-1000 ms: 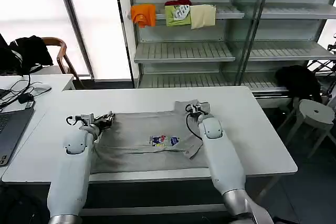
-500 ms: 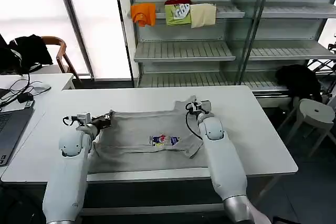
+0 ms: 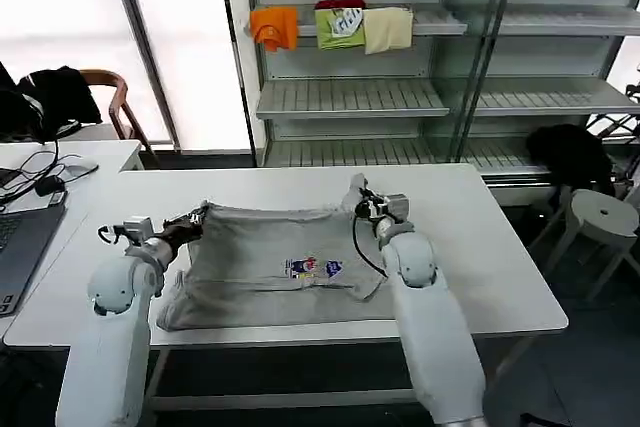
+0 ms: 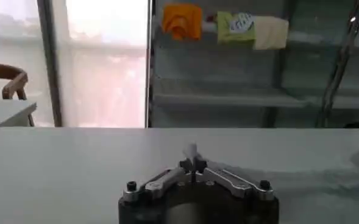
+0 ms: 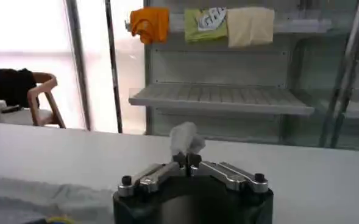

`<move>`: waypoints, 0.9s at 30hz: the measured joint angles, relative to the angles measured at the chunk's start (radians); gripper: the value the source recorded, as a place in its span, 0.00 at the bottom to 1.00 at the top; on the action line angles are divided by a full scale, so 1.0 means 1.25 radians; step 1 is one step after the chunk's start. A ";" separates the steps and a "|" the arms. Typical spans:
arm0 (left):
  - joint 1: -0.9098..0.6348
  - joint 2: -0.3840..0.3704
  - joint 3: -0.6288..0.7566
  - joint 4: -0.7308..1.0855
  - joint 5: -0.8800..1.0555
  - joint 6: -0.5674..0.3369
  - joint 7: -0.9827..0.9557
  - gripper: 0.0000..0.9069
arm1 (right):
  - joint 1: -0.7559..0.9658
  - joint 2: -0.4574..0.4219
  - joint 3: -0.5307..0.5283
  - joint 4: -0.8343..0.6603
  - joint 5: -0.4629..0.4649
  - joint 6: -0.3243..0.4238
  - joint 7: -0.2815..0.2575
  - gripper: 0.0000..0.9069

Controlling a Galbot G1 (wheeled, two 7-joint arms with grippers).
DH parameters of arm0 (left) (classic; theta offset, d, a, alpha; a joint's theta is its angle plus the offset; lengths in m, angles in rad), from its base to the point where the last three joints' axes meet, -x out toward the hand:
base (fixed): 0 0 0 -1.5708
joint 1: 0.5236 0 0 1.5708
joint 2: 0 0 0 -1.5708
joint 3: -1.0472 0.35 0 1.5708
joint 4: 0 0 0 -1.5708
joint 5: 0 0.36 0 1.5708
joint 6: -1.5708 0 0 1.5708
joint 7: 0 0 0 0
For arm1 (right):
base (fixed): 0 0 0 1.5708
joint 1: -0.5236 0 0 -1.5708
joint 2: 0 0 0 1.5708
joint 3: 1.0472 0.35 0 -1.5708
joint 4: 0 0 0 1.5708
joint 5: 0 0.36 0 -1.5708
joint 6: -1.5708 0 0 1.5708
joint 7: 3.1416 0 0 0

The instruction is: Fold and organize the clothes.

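— Both end effectors, left [image 3: 196, 220] and right [image 3: 362, 203], are clamped on the shirt [image 3: 275, 267] lying on the desk [image 3: 480, 247]?
— Yes. We should lift evenly, keeping that far edge taut.

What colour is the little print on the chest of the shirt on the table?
Multicoloured, mainly blue with red and yellow, on the light grey short-sleeved shirt; clearest in the head view.

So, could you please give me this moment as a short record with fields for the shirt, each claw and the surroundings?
shirt: light grey shirt spread on the white table, chest print up, far edge raised
left claw: left claw shut on the shirt's far left corner
right claw: right claw shut on the far right corner, a tuft of fabric pinched
surroundings: folded garments on a shelf behind
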 measured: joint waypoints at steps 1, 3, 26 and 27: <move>0.012 0.003 -0.004 -0.010 -0.009 0.000 0.001 0.01 | -0.016 -0.006 0.002 0.018 0.000 -0.001 -0.002 0.00; 0.035 0.009 -0.011 -0.028 -0.027 0.000 0.005 0.01 | -0.049 -0.016 0.007 0.053 0.002 -0.004 -0.005 0.00; 0.266 0.069 -0.074 -0.207 -0.179 -0.004 0.034 0.01 | -0.315 -0.051 0.027 0.307 -0.019 -0.015 -0.025 0.00; 0.272 0.069 -0.075 -0.212 -0.179 -0.004 0.035 0.01 | -0.319 -0.051 0.028 0.310 -0.020 -0.015 -0.026 0.00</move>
